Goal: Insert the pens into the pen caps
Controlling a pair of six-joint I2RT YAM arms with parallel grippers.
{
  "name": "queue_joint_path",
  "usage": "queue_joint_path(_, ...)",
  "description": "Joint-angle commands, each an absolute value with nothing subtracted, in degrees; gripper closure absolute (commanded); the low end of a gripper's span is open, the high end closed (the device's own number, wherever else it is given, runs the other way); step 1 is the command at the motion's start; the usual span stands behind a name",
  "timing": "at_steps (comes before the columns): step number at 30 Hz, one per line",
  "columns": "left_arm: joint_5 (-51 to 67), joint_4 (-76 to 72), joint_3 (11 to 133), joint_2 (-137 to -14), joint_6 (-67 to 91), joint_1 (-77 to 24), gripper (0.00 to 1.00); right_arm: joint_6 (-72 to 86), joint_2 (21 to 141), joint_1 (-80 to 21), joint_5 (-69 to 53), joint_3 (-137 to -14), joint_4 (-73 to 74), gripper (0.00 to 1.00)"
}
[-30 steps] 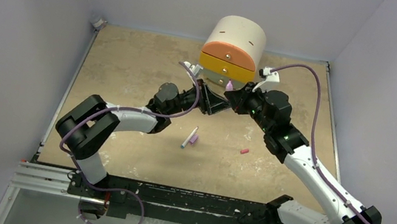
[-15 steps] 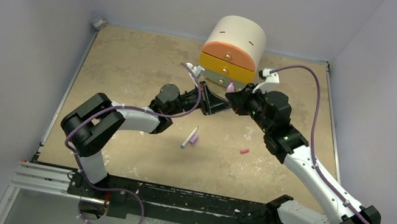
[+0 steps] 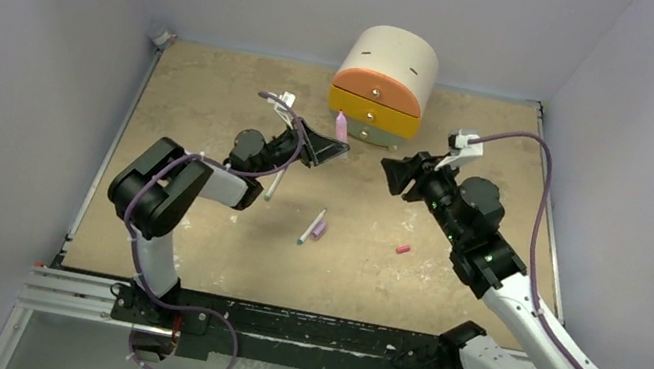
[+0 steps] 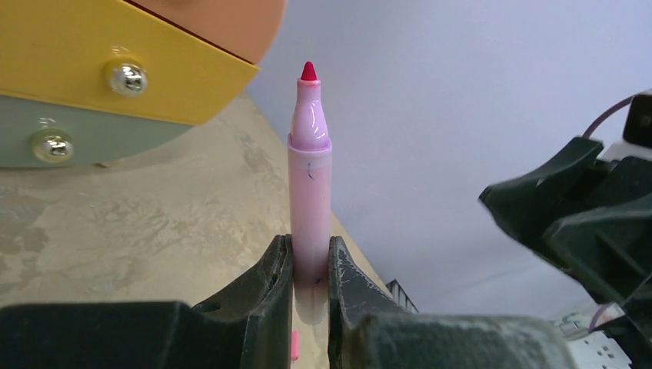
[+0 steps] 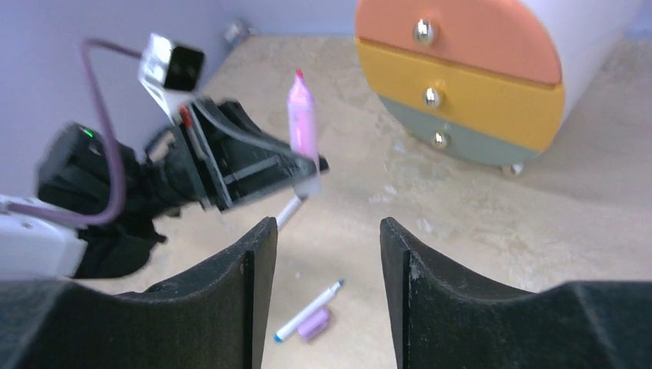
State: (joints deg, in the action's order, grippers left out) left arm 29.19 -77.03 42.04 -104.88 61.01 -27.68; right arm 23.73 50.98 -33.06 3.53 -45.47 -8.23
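The two grippers aren't nose to nose in the middle of the bench (image 3: 215, 104) anymore. The left gripper (image 3: 333, 148) has swung back toward the left edge and took the pink pen (image 3: 341, 126) with it, pinched by its lower end with the red tip pointing up. The right gripper (image 3: 387, 173) has backed off only slightly toward the right edge, jaws apart with nothing in them, and its elbow has dropped toward the near right corner. A white pen (image 3: 274, 182) now shows just beside the left wrist.

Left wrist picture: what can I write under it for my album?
The left gripper pinches an uncapped pink pen, red tip sticking out, near the chest of drawers.
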Motion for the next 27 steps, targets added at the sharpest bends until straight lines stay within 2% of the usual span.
queue_joint_path(1,26.0,-71.8,43.1,-98.1,55.9,-27.6,1.0,24.5,54.3,-34.0,0.4,-40.2,-8.5,0.49)
queue_joint_path(7,11.1,-40.3,45.7,-84.7,38.4,-27.5,1.0,31.7,63.4,-40.7,-0.2,-37.9,-6.9,0.45)
queue_joint_path(14,1.2,-23.9,48.7,-75.5,31.1,-27.6,1.0,38.7,77.7,-42.4,-8.6,-38.6,-11.7,0.4)
queue_joint_path(27,-4.4,-18.5,45.3,-68.5,27.3,-27.5,1.0,43.4,89.3,-45.6,-9.4,-43.5,-13.1,0.47)
